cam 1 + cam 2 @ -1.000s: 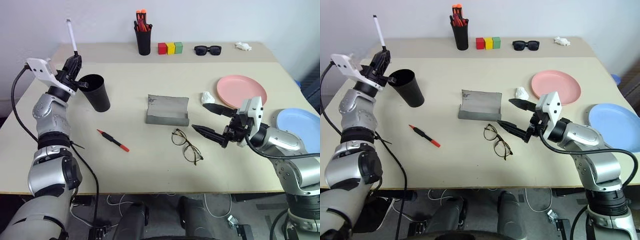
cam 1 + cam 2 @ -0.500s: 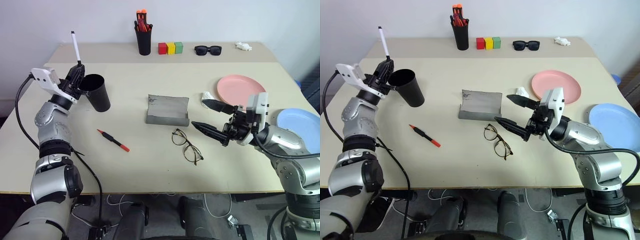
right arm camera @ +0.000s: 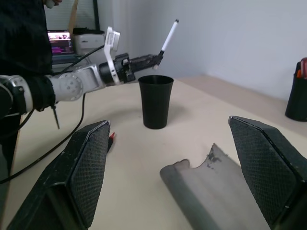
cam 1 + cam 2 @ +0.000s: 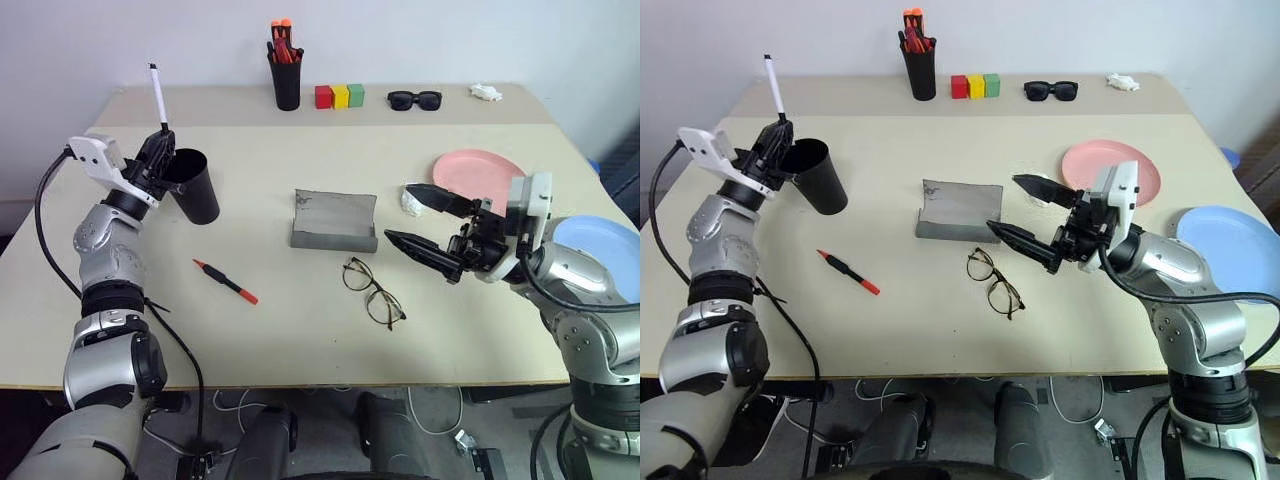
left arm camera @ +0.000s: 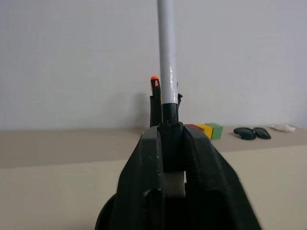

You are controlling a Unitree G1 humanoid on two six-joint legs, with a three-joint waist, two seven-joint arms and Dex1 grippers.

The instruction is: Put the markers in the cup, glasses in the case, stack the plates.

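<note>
My left hand (image 4: pixel 160 146) pinches a white pen (image 4: pixel 157 92) upright beside the cup (image 4: pixel 194 184) rim. My right hand (image 4: pixel 420 222), fingers spread wide and empty, hovers above the glasses (image 4: pixel 373 291). Case (image 4: pixel 335 221) lies open; one marker (image 4: pixel 226 281) on the bench (image 4: pixel 300 330); holder (image 4: pixel 286 73) has orange-tipped pens.

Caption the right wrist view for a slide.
Left gripper holds a marker above the cup; open case in front.

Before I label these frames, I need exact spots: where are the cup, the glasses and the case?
cup (image 4: pixel 200 195), left eye view, on its black side wall.
glasses (image 4: pixel 357 276), left eye view, on the lens nearer the case.
case (image 4: pixel 960 213), right eye view, on its grey raised lid.
</note>
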